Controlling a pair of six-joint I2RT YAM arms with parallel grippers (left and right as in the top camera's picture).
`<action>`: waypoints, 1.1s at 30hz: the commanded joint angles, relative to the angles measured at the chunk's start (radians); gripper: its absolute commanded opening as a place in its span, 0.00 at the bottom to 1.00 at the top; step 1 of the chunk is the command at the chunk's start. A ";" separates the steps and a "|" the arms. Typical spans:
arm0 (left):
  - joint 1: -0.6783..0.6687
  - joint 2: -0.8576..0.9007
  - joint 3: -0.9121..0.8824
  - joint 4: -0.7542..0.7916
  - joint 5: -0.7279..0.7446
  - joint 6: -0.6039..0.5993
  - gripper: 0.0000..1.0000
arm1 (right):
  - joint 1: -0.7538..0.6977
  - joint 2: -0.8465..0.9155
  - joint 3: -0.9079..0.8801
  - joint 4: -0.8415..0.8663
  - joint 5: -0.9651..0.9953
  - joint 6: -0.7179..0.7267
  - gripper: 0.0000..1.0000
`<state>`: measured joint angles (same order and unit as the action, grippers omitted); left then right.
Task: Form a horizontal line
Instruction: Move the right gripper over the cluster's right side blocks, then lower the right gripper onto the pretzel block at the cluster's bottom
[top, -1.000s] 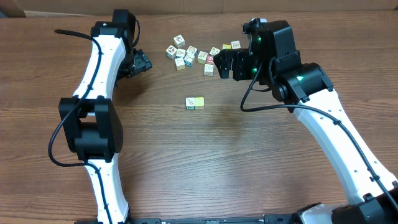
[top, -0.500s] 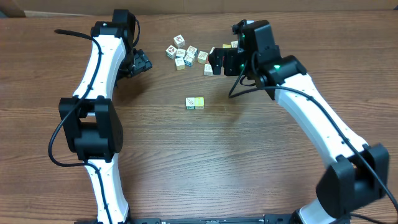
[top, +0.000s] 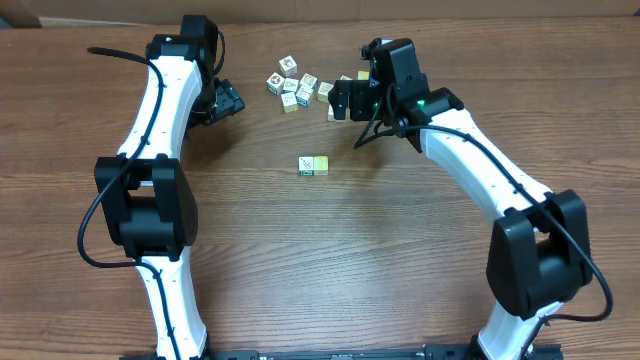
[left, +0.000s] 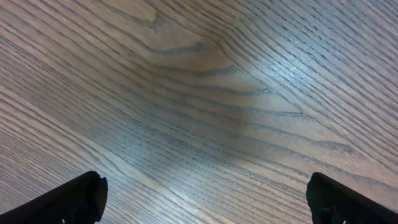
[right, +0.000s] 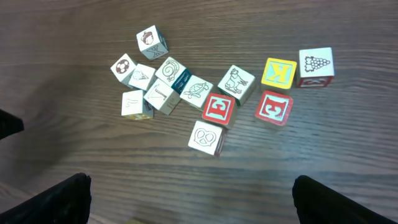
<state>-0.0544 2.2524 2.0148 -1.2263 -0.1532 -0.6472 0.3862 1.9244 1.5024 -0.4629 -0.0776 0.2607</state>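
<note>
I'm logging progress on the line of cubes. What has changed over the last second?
The right end effector moved left over the loose cubes, with its arm swinging in behind it. It is open and holds nothing. Nothing was picked up or let go. The left end effector, the two-cube row and the loose cubes kept their places.

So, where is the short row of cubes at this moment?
In the overhead view the row, two touching cubes so far, lies near the middle of the table, below the loose cluster in the picture and apart from it.
</note>
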 joint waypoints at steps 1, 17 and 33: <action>-0.003 0.010 0.019 0.001 -0.005 0.008 1.00 | -0.006 0.040 0.013 0.023 0.010 -0.007 1.00; -0.003 0.010 0.019 0.001 -0.004 0.008 1.00 | -0.001 0.171 0.007 0.134 -0.053 0.001 0.96; -0.003 0.010 0.019 0.001 -0.004 0.008 1.00 | 0.069 0.171 0.007 0.172 0.010 0.000 0.88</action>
<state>-0.0544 2.2524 2.0148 -1.2266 -0.1532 -0.6476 0.4515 2.0960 1.5024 -0.2993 -0.0994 0.2615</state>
